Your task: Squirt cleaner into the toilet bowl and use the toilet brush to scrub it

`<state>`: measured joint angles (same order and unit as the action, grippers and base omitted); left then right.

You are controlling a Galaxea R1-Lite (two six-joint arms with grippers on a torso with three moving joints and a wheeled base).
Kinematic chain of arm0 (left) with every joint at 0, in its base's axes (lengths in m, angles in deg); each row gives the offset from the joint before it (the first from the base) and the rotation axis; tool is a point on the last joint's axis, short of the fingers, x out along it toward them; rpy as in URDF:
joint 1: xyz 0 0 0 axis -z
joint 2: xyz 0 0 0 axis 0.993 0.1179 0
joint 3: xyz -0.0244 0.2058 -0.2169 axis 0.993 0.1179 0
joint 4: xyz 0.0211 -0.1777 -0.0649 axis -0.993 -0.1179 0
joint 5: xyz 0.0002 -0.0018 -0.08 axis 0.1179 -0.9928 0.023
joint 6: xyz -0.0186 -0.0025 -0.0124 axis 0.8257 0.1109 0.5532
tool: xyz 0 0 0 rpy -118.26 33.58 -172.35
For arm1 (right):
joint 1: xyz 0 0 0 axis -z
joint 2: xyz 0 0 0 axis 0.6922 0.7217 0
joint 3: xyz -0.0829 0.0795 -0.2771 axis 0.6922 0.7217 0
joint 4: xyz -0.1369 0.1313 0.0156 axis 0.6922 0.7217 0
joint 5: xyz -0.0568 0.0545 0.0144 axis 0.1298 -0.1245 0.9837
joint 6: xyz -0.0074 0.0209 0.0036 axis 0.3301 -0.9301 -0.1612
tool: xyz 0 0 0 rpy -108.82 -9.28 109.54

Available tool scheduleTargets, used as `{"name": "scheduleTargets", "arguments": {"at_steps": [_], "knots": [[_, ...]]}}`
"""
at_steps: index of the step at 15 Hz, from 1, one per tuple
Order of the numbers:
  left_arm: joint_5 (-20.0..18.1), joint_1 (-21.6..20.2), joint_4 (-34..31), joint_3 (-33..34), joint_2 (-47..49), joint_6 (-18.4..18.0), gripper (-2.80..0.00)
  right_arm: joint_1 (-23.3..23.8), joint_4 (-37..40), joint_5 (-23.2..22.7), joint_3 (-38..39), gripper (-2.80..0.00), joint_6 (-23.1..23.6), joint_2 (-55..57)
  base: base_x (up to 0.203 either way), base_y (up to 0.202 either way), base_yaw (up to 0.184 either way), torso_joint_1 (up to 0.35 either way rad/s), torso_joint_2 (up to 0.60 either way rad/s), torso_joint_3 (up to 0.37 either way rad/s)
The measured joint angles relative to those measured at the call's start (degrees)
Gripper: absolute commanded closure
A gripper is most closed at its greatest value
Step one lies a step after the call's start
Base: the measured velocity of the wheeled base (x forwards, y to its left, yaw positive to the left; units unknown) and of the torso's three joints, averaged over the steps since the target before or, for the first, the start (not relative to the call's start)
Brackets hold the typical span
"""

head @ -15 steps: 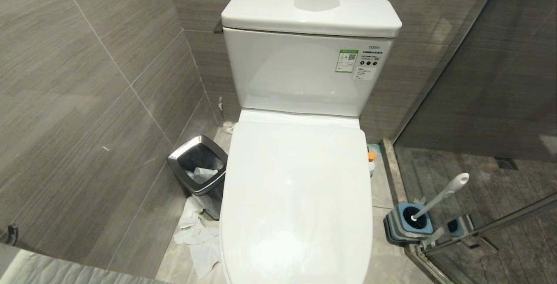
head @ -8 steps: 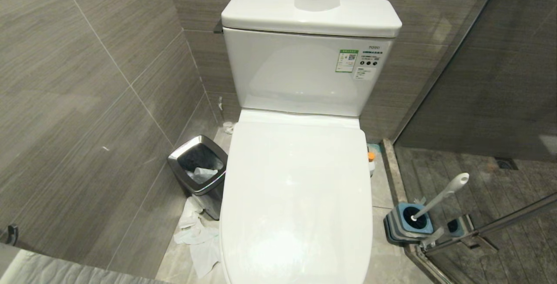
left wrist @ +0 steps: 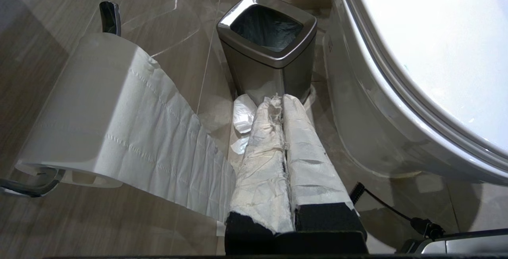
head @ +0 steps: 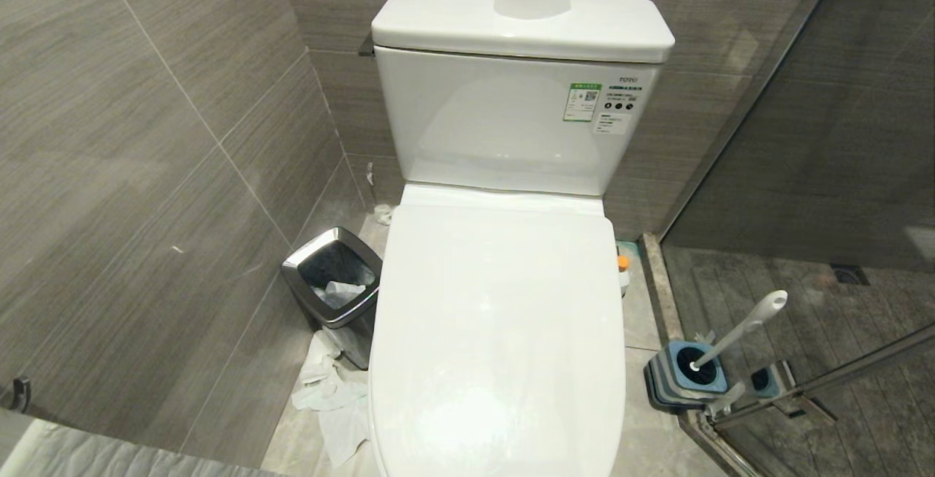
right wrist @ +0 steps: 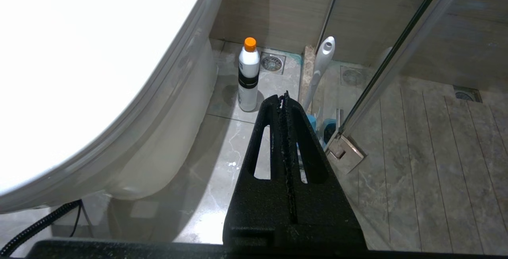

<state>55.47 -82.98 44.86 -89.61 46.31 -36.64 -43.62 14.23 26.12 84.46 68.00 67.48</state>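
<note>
Standing beside the lidded toilet bowl (head: 497,331), cleaner (right wrist: 248,77) and toilet brush (head: 739,331) untouched.

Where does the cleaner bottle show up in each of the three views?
Head view: the cleaner, only its orange cap peeking out at the toilet bowl's right edge.
Left wrist view: not in it.
Right wrist view: standing upright on the floor, beside the bowl's base.
Shared landmark: the toilet brush handle, right of the bottle.

We see even overhead light, with glare burning out the closed toilet lid (head: 497,338) in all views. Soft shadows pool beneath the bowl. The wall tiles (head: 146,170) carry a dull sheen; focus holds throughout.
</note>
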Motion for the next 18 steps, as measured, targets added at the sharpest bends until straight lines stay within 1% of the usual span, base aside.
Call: {"name": "scheduleTargets", "arguments": {"at_steps": [12, 18], "knots": [[0.0, 0.0, 0.0, 0.0, 0.0, 0.0, 0.00, 0.0, 0.0, 0.0, 0.0, 0.00, -0.1, 0.0, 0.000, 0.000, 0.000, 0.000, 0.00, 0.000], [0.0, 0.0, 0.0, 0.0, 0.1, 0.0, 0.00, 0.0, 0.0, 1.8, 0.0, 0.00, -3.6, 0.0, 0.000, 0.000, 0.000, 0.000, 0.00, 0.000]]}}
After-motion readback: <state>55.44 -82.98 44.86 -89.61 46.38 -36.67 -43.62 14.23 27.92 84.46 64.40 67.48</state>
